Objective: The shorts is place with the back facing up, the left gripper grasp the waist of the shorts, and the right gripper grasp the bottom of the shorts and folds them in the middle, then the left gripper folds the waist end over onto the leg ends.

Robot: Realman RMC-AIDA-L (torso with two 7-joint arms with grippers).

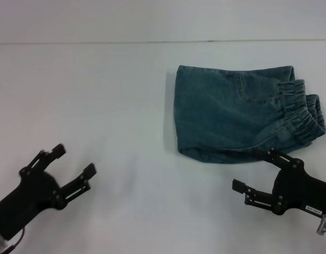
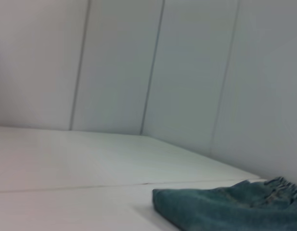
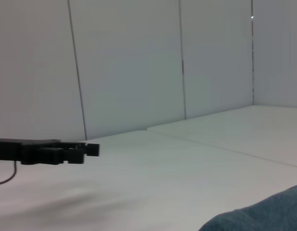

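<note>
Both claws hang wide and empty over the white tabletop (image 1: 126,106), the unlabelled black left claw (image 1: 74,161) well off from the folded blue-green denim shorts (image 1: 242,114), the white-labelled right claw (image 1: 252,172) just beside their near edge, so both folds look finished and only parking remains.

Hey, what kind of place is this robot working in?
Probably a lab or test cell, not a home: a bare white table, plain white panelled walls, and only folded denim shorts just beyond the open right gripper.
</note>
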